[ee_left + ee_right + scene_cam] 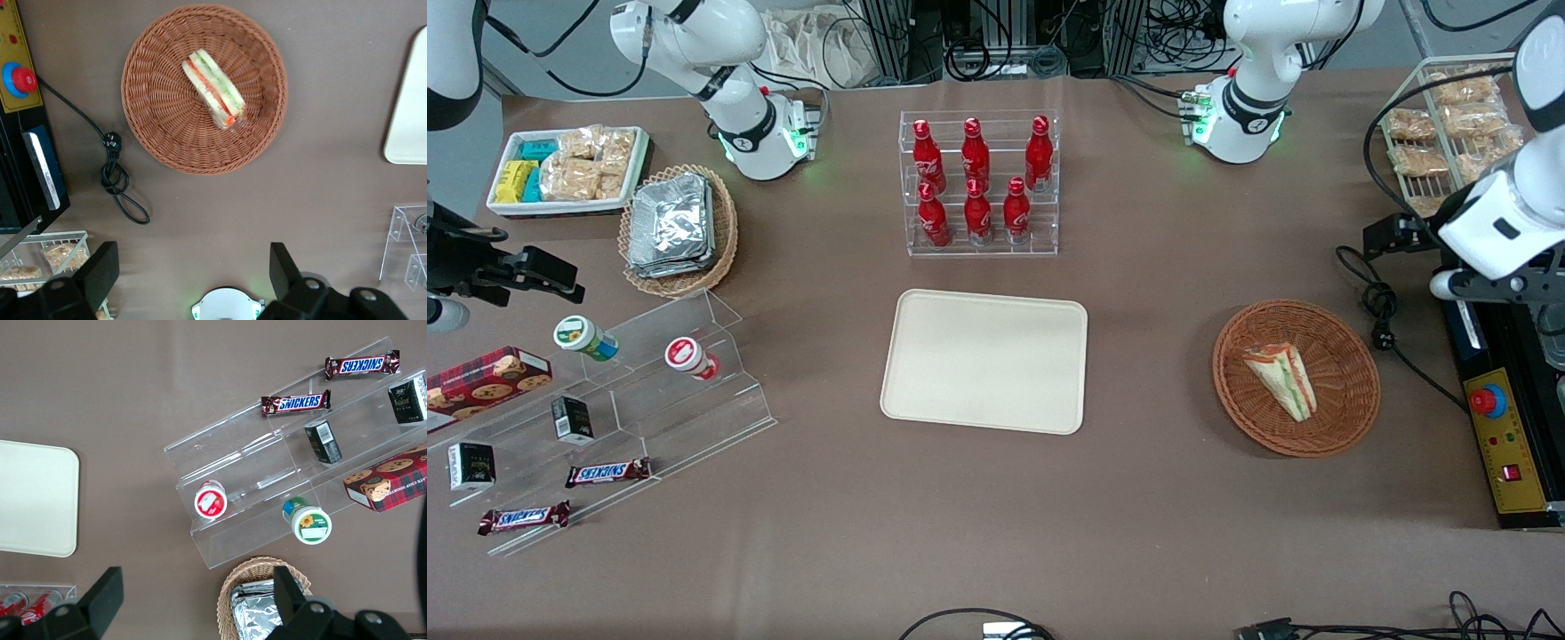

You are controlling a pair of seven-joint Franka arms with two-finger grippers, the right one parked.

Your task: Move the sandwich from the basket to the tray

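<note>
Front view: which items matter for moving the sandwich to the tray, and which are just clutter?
Job items:
- sandwich, lying in the basket
- tray, bare
- left arm's hand, open, high above the table beside the basket

Clutter:
- rack of red bottles
- foil packets basket
- Snickers bars
- cookie box

1. Six red bottles [978, 182] stand in a clear rack.
2. Two Snickers bars [607, 472], small dark boxes [572, 420] and two lidded cups [585, 338] sit on clear steps.
3. A tan basket [680, 231] holds what look like foil packets.
</note>
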